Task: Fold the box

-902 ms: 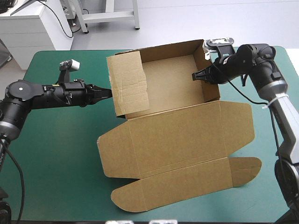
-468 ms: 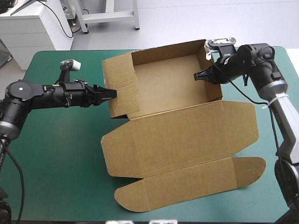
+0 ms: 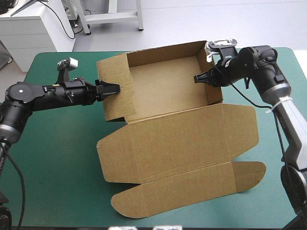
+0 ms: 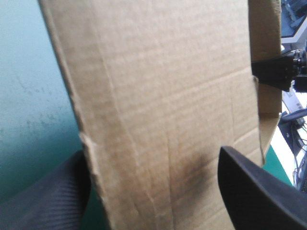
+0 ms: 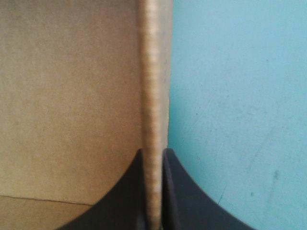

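1. From above: the box (image 3: 168, 96) is sitting toward 12 o'clock on the table (image 3: 57, 158), its walls standing up as an open tray. Its lid (image 3: 177, 143) is lying flat toward 6 o'clock. The left gripper (image 3: 111, 89) is reaching the tray at 9 o'clock, the right gripper (image 3: 196, 78) at 3 o'clock.
2. Left wrist: its fingers (image 4: 254, 191) are standing wide apart, clamping nothing, with the tray's left wall (image 4: 168, 110) rising between them. The right gripper is showing far off, beyond that wall's edge.
3. Right wrist: the fingers are pinching the edge of the right wall (image 5: 152, 72), all but closed on the board, with the table showing on the wall's outer side.
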You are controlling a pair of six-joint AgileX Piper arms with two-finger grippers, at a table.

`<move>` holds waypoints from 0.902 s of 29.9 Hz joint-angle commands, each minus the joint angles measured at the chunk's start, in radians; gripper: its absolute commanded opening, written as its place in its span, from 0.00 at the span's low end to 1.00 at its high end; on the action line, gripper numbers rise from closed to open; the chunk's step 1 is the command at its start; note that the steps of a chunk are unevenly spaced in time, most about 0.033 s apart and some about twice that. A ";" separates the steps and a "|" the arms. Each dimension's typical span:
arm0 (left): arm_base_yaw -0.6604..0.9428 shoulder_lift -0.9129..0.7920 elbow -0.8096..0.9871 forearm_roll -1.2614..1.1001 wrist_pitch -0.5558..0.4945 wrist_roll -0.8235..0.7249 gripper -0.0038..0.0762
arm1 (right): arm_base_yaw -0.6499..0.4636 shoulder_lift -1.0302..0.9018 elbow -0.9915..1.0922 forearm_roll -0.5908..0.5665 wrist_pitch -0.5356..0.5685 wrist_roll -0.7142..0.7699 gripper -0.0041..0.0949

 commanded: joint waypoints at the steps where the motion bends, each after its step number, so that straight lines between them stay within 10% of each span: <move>1: -0.014 -0.035 -0.034 -0.103 0.003 -0.013 0.71 | 0.065 -0.069 -0.030 -0.073 -0.095 0.067 0.03; 27: -0.397 -0.058 -0.034 0.728 -0.417 -0.815 0.71 | 0.253 -0.075 -0.121 -0.378 -0.065 0.248 0.03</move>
